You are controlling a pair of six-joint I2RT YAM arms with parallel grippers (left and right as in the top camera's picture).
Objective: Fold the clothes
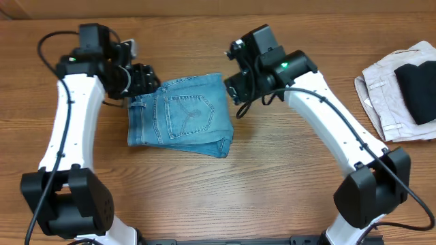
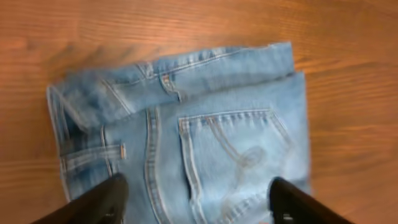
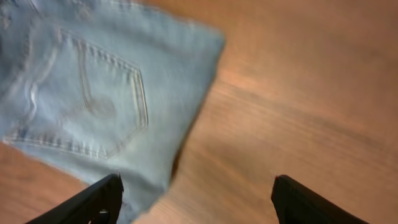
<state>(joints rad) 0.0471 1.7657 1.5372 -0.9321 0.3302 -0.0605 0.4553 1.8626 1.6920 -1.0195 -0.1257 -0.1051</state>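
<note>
Left pincer (image 1: 143, 80) and right pincer (image 1: 235, 95) hang released, empty, over the jeans (image 1: 180, 116). These lie folded compact; only the pile (image 1: 387, 102) at three o'clock may remain.

the jeans (image 1: 180, 116) are light blue denim, faded paler in patches. tan stitching runs along their seams, and a looping stitched curve marks the pocket (image 2: 239, 152). the table (image 1: 272, 197) is warm reddish-brown wood with darker grain streaks. the left arm (image 1: 68, 126) and right arm (image 1: 327, 112) are white with black joints and black cables, and a green light (image 1: 281, 66) glows on the right one. the left gripper (image 2: 198, 196) and right gripper (image 3: 198, 196) are black. one garment (image 1: 383, 102) is off-white, another (image 1: 419, 92) plain black.
</note>
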